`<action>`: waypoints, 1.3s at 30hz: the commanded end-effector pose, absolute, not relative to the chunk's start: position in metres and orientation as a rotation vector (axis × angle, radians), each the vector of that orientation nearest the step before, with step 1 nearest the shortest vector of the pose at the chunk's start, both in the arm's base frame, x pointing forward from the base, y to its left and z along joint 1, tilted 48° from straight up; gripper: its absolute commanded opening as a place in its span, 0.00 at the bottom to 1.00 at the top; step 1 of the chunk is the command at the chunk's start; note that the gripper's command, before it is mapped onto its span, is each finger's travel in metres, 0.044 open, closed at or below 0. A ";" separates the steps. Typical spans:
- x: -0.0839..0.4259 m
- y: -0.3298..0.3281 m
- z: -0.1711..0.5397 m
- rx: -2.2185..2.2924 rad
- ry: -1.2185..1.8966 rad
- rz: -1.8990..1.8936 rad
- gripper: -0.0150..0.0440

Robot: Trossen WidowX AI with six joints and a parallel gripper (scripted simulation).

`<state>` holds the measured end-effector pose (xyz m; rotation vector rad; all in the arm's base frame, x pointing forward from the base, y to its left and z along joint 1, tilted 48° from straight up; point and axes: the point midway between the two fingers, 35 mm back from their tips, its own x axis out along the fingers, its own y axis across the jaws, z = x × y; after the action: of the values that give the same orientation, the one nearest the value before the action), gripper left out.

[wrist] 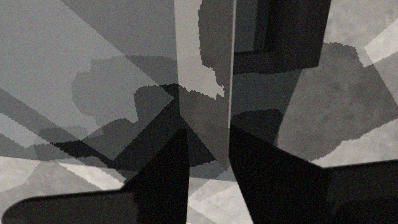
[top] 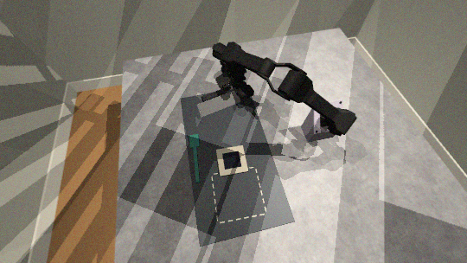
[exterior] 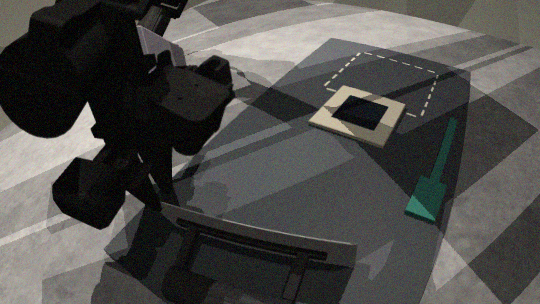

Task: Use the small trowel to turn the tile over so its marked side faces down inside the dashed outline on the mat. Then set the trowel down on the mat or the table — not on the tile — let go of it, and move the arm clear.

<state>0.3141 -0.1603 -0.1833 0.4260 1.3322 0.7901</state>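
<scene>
The cream tile (top: 232, 160) (exterior: 360, 112) lies flat, its dark square mark facing up, overlapping one edge of the dashed outline (top: 265, 214) (exterior: 361, 53). A grey blade (exterior: 270, 235) (wrist: 190, 40) with a bar handle on posts, seemingly the trowel, stands tilted at the end of the mat (top: 277, 212) (exterior: 295, 200) nearer the arm. A green flat-bladed tool (top: 194, 142) (exterior: 427, 197) lies at the mat's side. My gripper (exterior: 167, 204) (wrist: 205, 134) is slightly open and not closed on anything. Its tips are by one end of the grey blade; whether they touch it is unclear.
The arm (top: 298, 84) reaches over the table (top: 320, 195) from its base at the right in the top view. A wooden surface (top: 82, 173) lies beyond the table's left edge. Strong striped shadows cross the table and mat.
</scene>
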 end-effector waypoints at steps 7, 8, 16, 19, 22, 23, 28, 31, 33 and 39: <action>0.310 -0.148 -0.173 0.438 1.334 0.791 0.42; 0.309 -0.145 -0.172 0.439 1.334 0.791 0.42; 0.306 -0.134 -0.166 0.440 1.334 0.791 0.42; 0.304 -0.128 -0.164 0.440 1.334 0.792 0.42; 0.304 -0.126 -0.164 0.440 1.334 0.792 0.42; 0.304 -0.123 -0.163 0.440 1.334 0.792 0.42; 0.302 -0.115 -0.162 0.441 1.334 0.792 0.42; 0.301 -0.107 -0.163 0.441 1.334 0.793 0.42; 0.300 -0.103 -0.164 0.442 1.334 0.793 0.42; 0.298 -0.125 -0.142 0.442 1.334 0.793 0.42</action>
<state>0.2972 -0.1081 -0.1558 0.4530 1.3466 0.8037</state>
